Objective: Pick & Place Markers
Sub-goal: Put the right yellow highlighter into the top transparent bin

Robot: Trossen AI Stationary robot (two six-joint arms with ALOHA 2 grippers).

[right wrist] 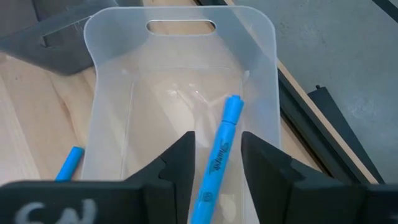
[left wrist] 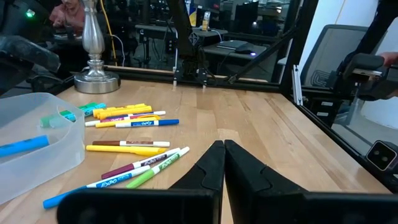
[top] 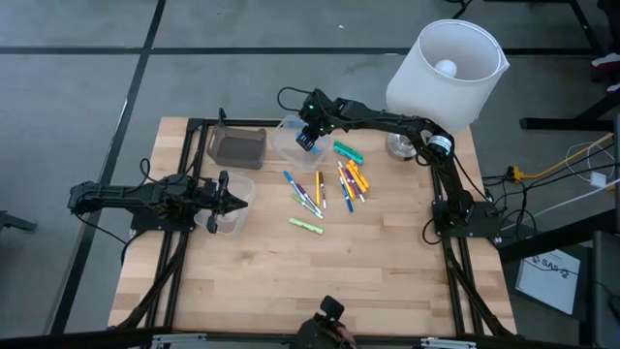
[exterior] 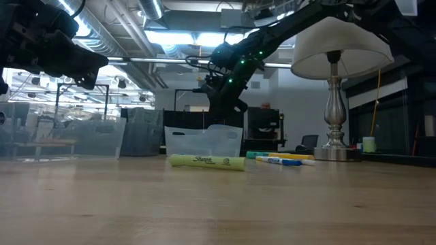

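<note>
Several markers (top: pixel 325 184) in blue, yellow, orange and green lie loose on the wooden table's middle, and a yellow-green one (exterior: pixel 208 162) lies nearest the front. My right gripper (right wrist: pixel 217 158) hangs slanting down over a clear container (right wrist: pixel 180 81) at the table's far middle. It is open, with a blue marker (right wrist: pixel 222 146) lying in the container below its fingers. A second blue marker (right wrist: pixel 69 163) shows at the container's side. My left gripper (left wrist: pixel 222 163) is shut and level at the table's left. My right gripper is empty, with the blue marker beneath it. The marker's lower end is cut off by the picture's edge.
A dark grey bin (top: pixel 235 147) stands left of the clear container. A second clear container (top: pixel 231 215) sits under my left gripper. A lamp with a white shade (top: pixel 446 58) and silver base (top: pixel 399 145) stands at the far right. The table's near half is bare wood.
</note>
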